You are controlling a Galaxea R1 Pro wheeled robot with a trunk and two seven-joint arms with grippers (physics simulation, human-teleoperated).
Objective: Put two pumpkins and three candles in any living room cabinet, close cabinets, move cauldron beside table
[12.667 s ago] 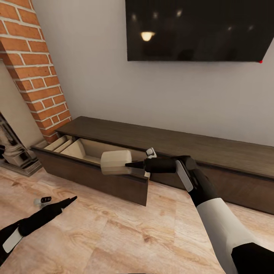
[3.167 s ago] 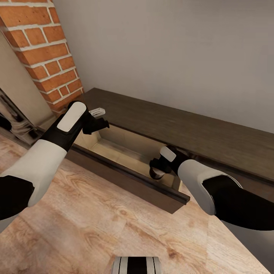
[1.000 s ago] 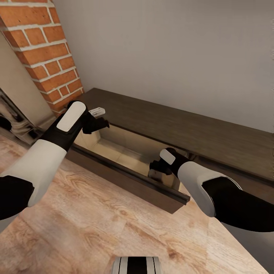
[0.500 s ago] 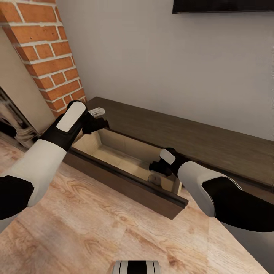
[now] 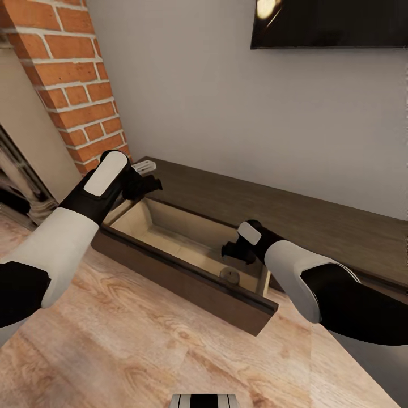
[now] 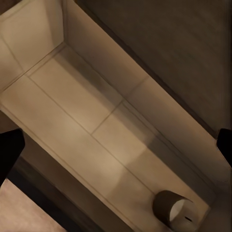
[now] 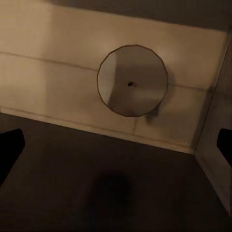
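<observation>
candle (image 7: 132,80) upright on drawer (image 5: 170,269) floor | right gripper (image 5: 233,253) above, spread, empty | left gripper (image 5: 148,186) likely spread too | lift straight clear before shutting drawer

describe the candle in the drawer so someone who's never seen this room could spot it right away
Find the long dark-brown cabinet under the wall TV; its end drawer by the brick column is pulled open. The candle, a squat tan cylinder, stands alone on the pale floor at the drawer's right end.

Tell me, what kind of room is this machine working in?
Most likely a home living room. A dark flat screen hangs on the pale wall above a long low dark-wood cabinet, whose open drawer holds a candle. A brick column stands nearby, on a wood-plank floor.
</observation>
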